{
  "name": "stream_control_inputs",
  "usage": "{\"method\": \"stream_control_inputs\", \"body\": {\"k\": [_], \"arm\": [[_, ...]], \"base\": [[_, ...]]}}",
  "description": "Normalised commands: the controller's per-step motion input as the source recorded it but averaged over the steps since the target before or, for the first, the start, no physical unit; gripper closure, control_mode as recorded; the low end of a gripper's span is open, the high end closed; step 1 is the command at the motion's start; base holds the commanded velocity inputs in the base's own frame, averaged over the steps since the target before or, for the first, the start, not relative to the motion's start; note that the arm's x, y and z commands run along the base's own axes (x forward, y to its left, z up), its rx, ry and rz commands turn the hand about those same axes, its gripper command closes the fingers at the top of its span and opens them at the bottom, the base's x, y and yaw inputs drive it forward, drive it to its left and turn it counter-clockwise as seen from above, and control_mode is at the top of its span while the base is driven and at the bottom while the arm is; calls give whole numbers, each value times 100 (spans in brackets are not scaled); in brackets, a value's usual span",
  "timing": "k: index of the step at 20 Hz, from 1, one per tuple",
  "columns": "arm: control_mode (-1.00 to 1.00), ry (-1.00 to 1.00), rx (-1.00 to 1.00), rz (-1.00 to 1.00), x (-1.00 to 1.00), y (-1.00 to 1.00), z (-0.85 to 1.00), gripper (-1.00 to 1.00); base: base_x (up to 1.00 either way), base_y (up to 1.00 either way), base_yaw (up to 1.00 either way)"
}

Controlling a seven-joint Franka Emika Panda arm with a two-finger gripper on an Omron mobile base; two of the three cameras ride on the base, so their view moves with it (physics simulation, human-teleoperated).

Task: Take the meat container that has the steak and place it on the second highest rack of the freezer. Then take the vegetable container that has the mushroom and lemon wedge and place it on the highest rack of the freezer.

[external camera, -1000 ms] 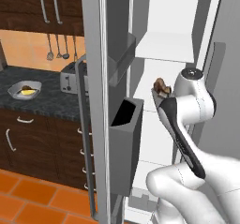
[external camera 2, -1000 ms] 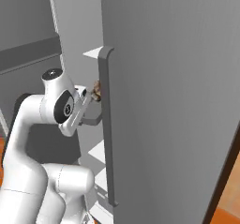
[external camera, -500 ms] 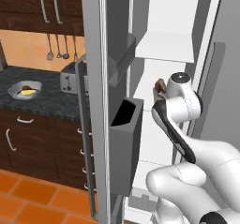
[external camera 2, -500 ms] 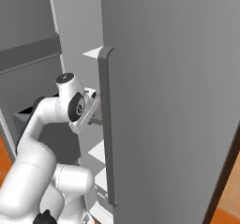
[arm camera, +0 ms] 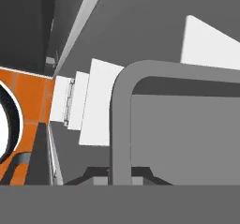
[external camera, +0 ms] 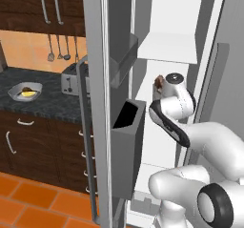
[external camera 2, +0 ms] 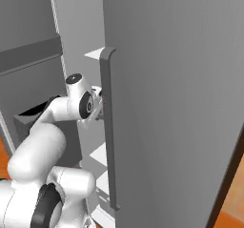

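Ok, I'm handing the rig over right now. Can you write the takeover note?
Gripper: shut on the meat container.
Steak: inside the freezer by the hand, below the highest rack; it rests in the held container.
Bowl with lemon wedge and mushroom: on the counter, left of the toaster.
Done: nothing delivered yet.
Left: meat container onto the second highest rack, then bowl onto the highest rack.

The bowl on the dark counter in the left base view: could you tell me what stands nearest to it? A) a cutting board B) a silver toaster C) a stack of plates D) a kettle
B: a silver toaster stands just right of the bowl on the dark counter.
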Motion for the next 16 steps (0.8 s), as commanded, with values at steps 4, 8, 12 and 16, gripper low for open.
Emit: {"method": "stream_control_inputs", "body": {"k": [4, 8, 12, 16], "arm": [[-100, 0, 0, 0, 85, -3, -1, 100], [-100, 0, 1, 0, 73, -27, -17, 100], [-100, 0, 0, 0, 56, -11, -47, 100], [-100, 0, 0, 0, 46, 0, -58, 100]], "base": [[0, 0, 0], [0, 0, 0], [0, 0, 0], [0, 0, 0]]}}
